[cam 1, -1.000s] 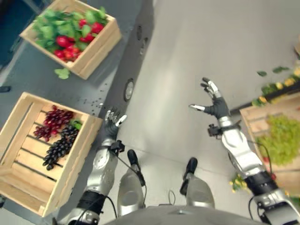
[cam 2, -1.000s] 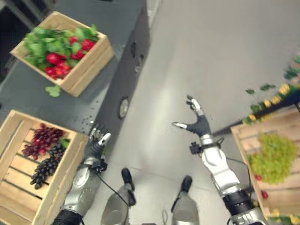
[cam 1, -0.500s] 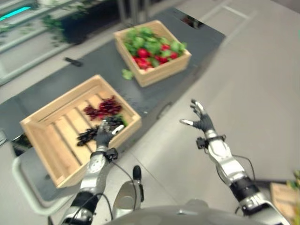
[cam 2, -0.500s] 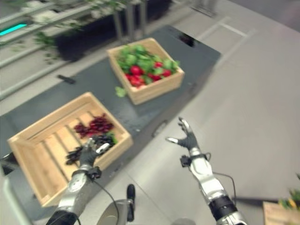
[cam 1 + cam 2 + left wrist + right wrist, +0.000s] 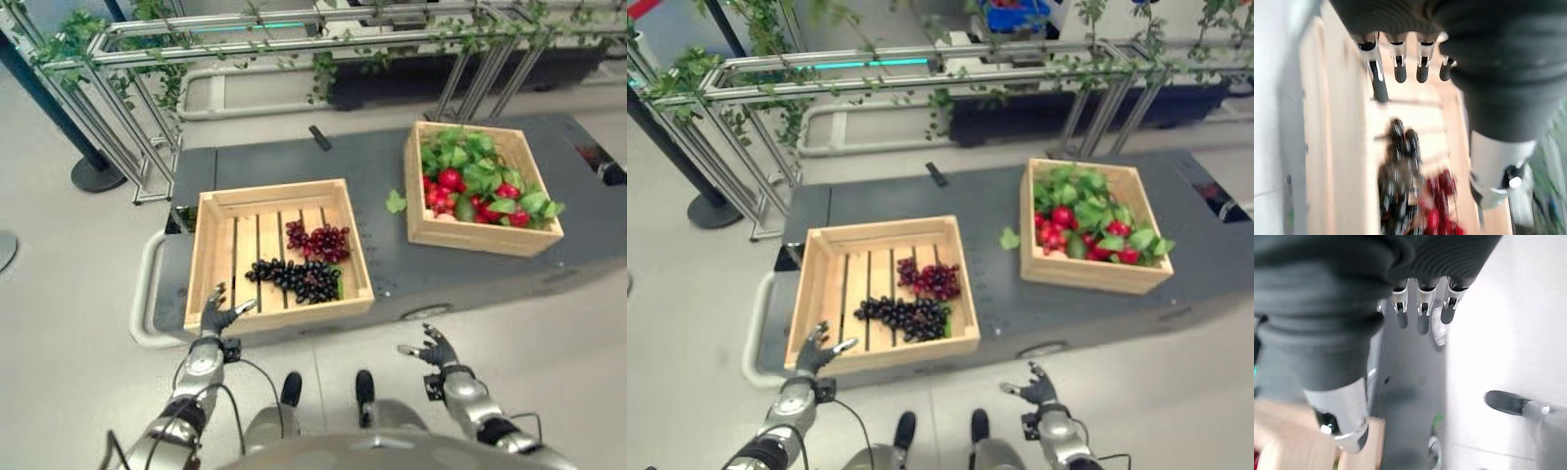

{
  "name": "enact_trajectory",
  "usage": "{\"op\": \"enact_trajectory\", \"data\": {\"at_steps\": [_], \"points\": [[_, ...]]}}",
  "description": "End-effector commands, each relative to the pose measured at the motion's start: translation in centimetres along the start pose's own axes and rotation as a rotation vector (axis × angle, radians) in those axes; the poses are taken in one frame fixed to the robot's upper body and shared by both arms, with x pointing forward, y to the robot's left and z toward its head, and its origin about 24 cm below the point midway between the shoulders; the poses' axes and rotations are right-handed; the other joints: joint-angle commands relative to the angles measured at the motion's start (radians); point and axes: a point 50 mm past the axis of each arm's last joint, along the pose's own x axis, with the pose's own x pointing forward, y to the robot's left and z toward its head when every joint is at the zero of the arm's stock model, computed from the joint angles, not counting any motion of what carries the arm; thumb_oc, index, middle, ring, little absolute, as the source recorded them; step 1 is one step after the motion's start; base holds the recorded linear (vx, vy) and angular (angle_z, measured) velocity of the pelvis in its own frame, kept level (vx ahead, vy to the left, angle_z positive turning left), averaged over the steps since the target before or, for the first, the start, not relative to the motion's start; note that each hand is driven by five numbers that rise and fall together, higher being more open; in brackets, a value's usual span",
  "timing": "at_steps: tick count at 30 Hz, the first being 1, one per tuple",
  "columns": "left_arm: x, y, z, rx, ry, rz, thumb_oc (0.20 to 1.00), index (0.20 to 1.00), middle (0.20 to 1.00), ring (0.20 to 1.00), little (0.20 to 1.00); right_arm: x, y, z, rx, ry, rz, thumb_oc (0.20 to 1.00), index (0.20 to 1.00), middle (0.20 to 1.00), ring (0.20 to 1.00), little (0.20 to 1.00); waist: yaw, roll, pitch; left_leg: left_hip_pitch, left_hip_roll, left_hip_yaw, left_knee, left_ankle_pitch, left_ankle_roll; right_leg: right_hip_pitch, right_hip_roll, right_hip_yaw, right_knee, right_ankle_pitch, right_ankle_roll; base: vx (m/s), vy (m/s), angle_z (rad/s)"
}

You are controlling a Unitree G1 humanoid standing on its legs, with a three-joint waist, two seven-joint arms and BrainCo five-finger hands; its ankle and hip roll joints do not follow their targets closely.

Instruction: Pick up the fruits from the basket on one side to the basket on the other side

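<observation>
While both hands (image 5: 220,315) (image 5: 436,350) spread empty, one crate holds seemingly two grape bunches (image 5: 299,278).

The right hand (image 5: 1422,308) hangs with its dark-tipped fingers (image 5: 1421,322) straight and relaxed, empty, the ribbed cover above them and the thumb (image 5: 1506,403) standing well apart from the row. Past the fingers lies the dark grey side of the platform (image 5: 1405,401) beside pale floor (image 5: 1498,333). A corner of a wooden crate (image 5: 1283,431) shows by the wrist.
</observation>
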Motion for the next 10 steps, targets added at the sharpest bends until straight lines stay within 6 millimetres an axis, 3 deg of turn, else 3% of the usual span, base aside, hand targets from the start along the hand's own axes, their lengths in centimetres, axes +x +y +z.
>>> {"op": "enact_trajectory", "data": {"at_steps": [1,3,6,8,9,10], "points": [[-3.4,-0.6,-7.8,0.046,0.38,-0.025,1.0,1.0,1.0,1.0,1.0,0.4,-1.9,0.8,0.029,-0.015,-0.046,1.0,1.0,1.0,1.0,1.0,-0.007,-0.026,0.036,0.04,-0.022,-0.085,0.024,-0.07,-0.035,0.048,-0.054,-0.025,0.008,-0.062,0.062,0.1,-0.133,0.01],[-3.9,-0.7,-8.7,0.048,0.418,-0.028,1.0,1.0,1.0,1.0,1.0,0.3,-2.0,-0.1,0.029,0.026,-0.051,1.0,1.0,1.0,1.0,1.0,-0.006,-0.022,0.031,0.037,-0.015,-0.078,0.026,-0.065,-0.043,0.064,-0.056,-0.046,-0.001,-0.066,0.059,0.07,-0.098,0.1],[-5.0,-0.3,-10.3,0.046,0.509,-0.026,1.0,1.0,1.0,1.0,1.0,-0.4,-2.5,-3.3,0.022,0.167,-0.067,1.0,1.0,1.0,1.0,1.0,-0.01,-0.016,0.018,0.03,0.01,0.009,0.041,-0.058,-0.049,0.112,-0.048,-0.099,-0.028,-0.083,0.045,0.07,-0.082,0.51],[-5.2,-0.5,-10.6,0.041,0.529,-0.033,1.0,1.0,1.0,1.0,1.0,-0.9,-2.8,-5.0,0.023,0.246,-0.081,1.0,1.0,1.0,1.0,1.0,-0.019,-0.014,0.015,0.018,0.019,0.107,0.058,-0.05,-0.043,0.131,-0.054,-0.128,-0.036,-0.09,0.042,0.03,-0.039,0.35],[-5.1,-0.5,-10.5,0.042,0.53,-0.04,1.0,1.0,1.0,1.0,1.0,-1.1,-2.9,-5.6,0.023,0.272,-0.083,1.0,1.0,1.0,1.0,1.0,-0.022,-0.013,0.015,0.015,0.022,0.15,0.065,-0.049,-0.04,0.138,-0.054,-0.138,-0.038,-0.093,0.04,0.0,-0.019,0.27],[-5.1,-0.5,-10.5,0.043,0.53,-0.04,1.0,1.0,1.0,1.0,1.0,-1.1,-2.9,-5.6,0.023,0.272,-0.083,1.0,1.0,1.0,1.0,1.0,-0.022,-0.013,0.015,0.015,0.022,0.151,0.066,-0.05,-0.04,0.139,-0.054,-0.138,-0.038,-0.093,0.04,0.0,-0.01,0.33]]}}
